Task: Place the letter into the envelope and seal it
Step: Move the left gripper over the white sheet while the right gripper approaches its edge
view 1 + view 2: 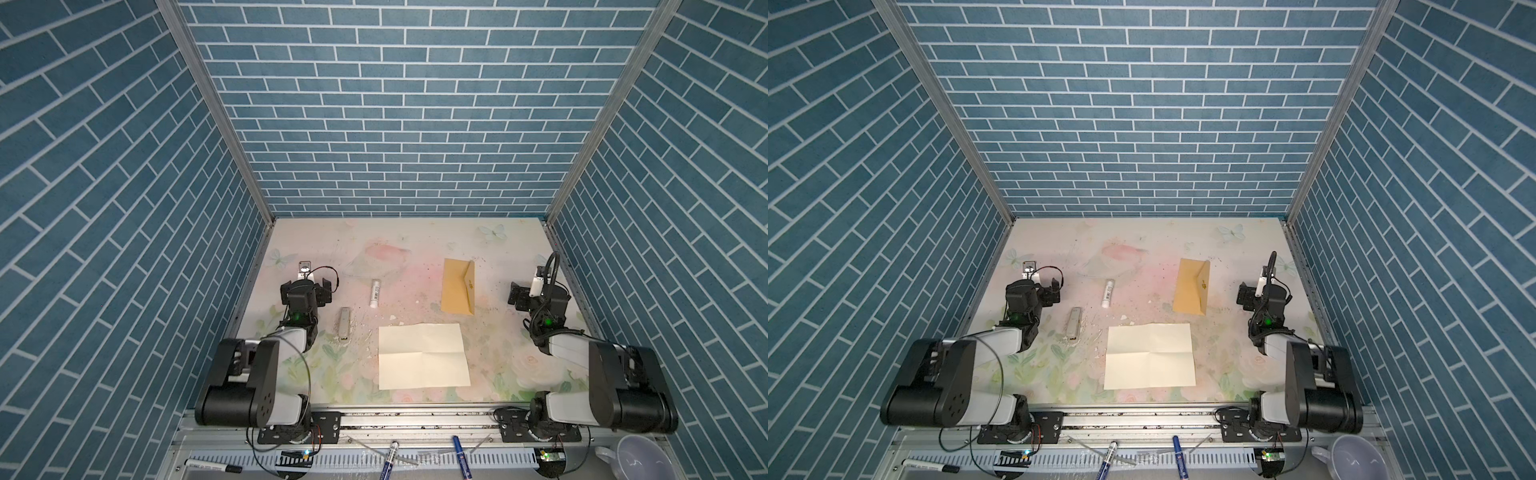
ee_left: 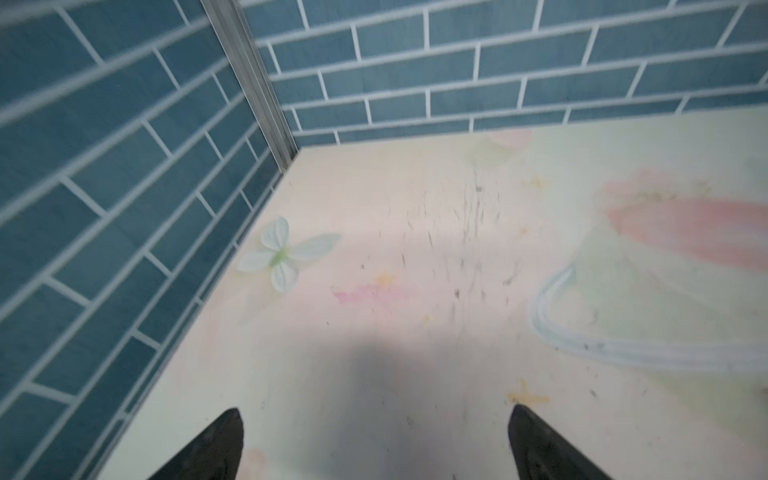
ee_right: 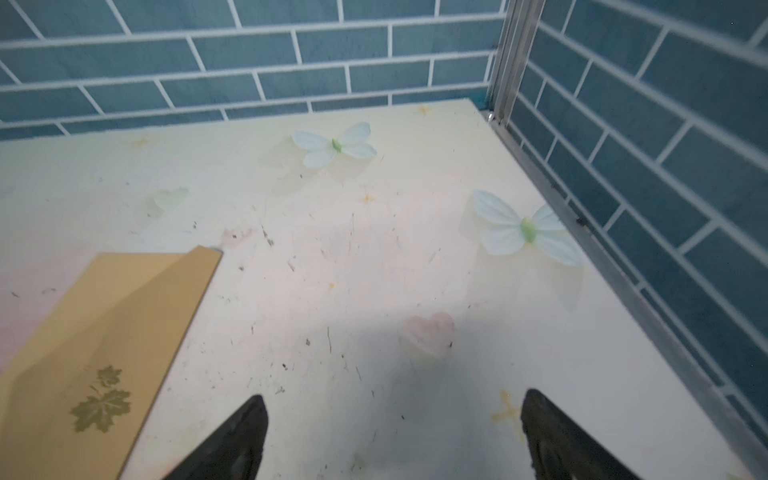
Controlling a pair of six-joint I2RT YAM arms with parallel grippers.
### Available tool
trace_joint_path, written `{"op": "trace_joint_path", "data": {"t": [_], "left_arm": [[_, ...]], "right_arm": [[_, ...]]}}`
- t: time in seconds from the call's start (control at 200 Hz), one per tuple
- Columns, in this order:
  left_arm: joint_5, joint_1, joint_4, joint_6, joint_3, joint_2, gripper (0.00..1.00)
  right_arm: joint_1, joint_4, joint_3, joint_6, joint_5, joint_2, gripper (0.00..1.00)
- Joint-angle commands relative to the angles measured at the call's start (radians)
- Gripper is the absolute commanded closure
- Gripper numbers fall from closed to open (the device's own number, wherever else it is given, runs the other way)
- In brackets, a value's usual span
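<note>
Nothing started; left claw [image 2: 374, 410] and right claw [image 3: 392, 395] both gape wide, empty; envelope [image 1: 457, 287] lies near the right claw; letter [image 1: 423, 356] lies flat behind both, not yet inserted.

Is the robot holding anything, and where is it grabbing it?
Nothing. The left gripper and right gripper are open and empty; letter and envelope lie untouched.
</note>
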Motion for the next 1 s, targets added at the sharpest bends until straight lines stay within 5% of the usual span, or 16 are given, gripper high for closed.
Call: {"op": "trace_joint_path", "data": {"t": [0.0, 0.145, 0.34, 0.595, 0.885, 0.995], "left_arm": [[-0.091, -0.054, -0.26, -0.054, 0.085, -0.183, 0.0], [-0.133, -0.242, -0.502, -0.114, 0.17, -0.376, 0.01], [0.022, -0.509, -0.655, -0.276, 0.24, -0.438, 0.06], [0.111, -0.794, -0.81, -0.364, 0.308, -0.309, 0.26], [0.217, -0.878, -0.797, -0.484, 0.232, -0.205, 0.58], [0.225, -0.894, -0.766, -0.52, 0.206, -0.165, 0.63]], "right_arm": [[-0.001, -0.224, 0.124, 0.066, -0.044, -0.174, 0.05], [0.002, -0.453, 0.236, 0.159, -0.252, -0.314, 0.06], [0.041, -0.771, 0.35, 0.219, -0.508, -0.377, 0.05], [0.174, -1.107, 0.355, 0.258, -0.569, -0.469, 0.05], [0.272, -1.185, 0.217, 0.433, -0.583, -0.559, 0.07], [0.288, -1.184, 0.161, 0.483, -0.573, -0.603, 0.07]]}}
